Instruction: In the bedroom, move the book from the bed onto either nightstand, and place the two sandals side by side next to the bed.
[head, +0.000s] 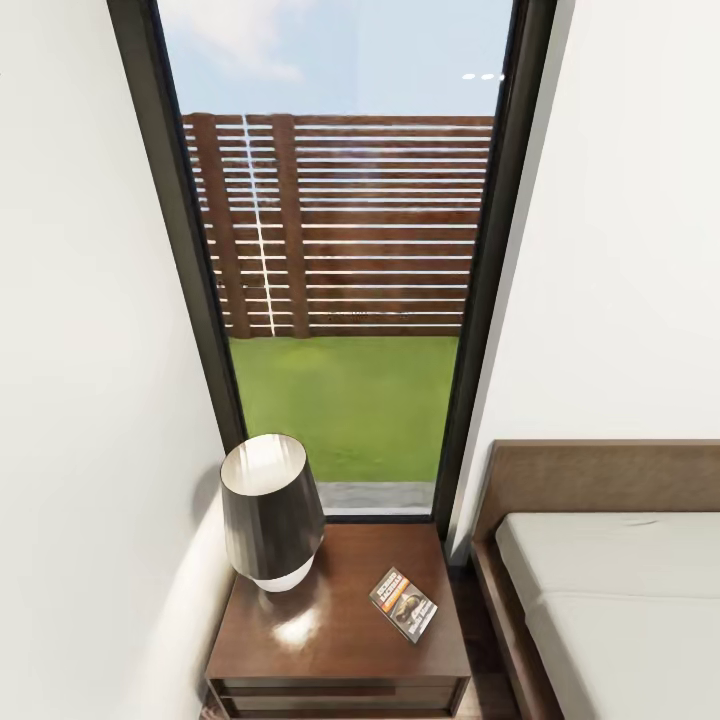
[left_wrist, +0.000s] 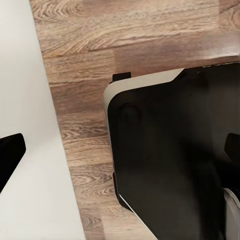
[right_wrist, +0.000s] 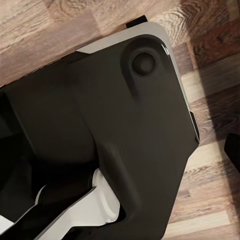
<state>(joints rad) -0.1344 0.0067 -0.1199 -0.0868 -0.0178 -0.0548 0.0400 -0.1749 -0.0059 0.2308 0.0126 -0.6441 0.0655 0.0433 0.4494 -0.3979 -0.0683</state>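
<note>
The book (head: 403, 604), dark with an orange band, lies flat on the right half of the dark wooden nightstand (head: 330, 645) in the head view. The bed (head: 620, 590) with its off-white mattress and brown headboard stands just right of the nightstand. The sandals are out of view. My left gripper (left_wrist: 120, 152) hangs over the wood floor and my own black base, its dark fingertips (left_wrist: 9, 155) far apart at the picture's two edges, open and empty. My right gripper (right_wrist: 120, 145) also points down at my base; one fingertip (right_wrist: 234, 147) sits at the far edge, so it is open.
A dark lamp (head: 272, 512) with a white foot stands on the nightstand's left half. Behind it a tall dark-framed window (head: 340, 300) shows grass and a slatted fence. A white wall (head: 90, 400) runs close on the left. A narrow floor gap separates nightstand and bed.
</note>
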